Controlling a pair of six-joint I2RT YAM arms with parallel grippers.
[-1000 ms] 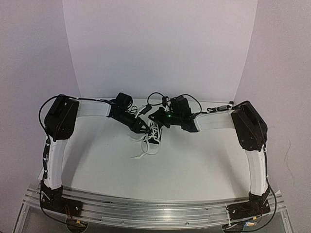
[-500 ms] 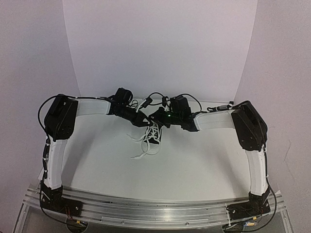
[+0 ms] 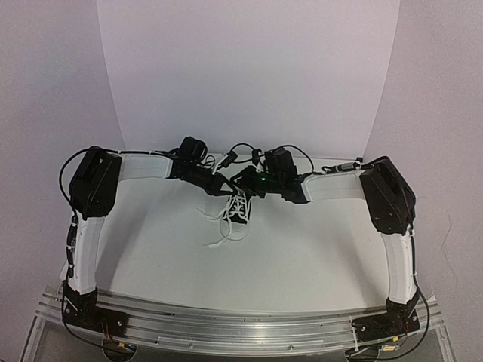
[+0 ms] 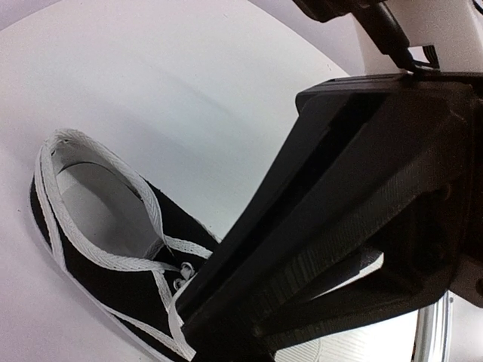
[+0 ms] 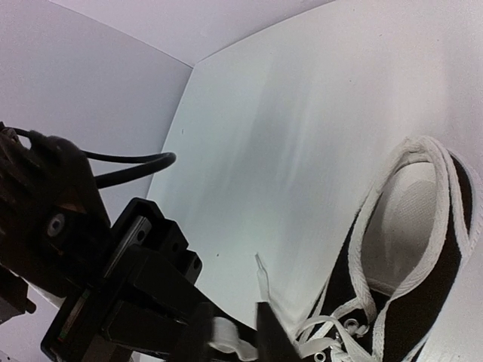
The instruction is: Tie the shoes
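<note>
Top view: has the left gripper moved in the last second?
Yes. The left gripper went toward the backdrop, from over the sneaker laces to its far end; the sneaker stayed put.

The sneaker (image 4: 102, 264) is black canvas. A white woven band edges its opening, and the lining is pale grey-white. Its laces (image 3: 225, 226) are white. The worktop (image 3: 302, 249) is plain white, and the backdrop (image 3: 249, 75) behind it is white with a faint lilac cast. The left arm (image 3: 83, 241) and right arm (image 3: 400, 264) each have white links and black joints. The left claw (image 3: 224, 186) and right claw (image 3: 243, 180) are matte black. A small green light (image 3: 262, 179) glows beside the right one. The cables (image 3: 241, 148) are black and the base rail (image 3: 241, 320) is silver-grey.
</note>
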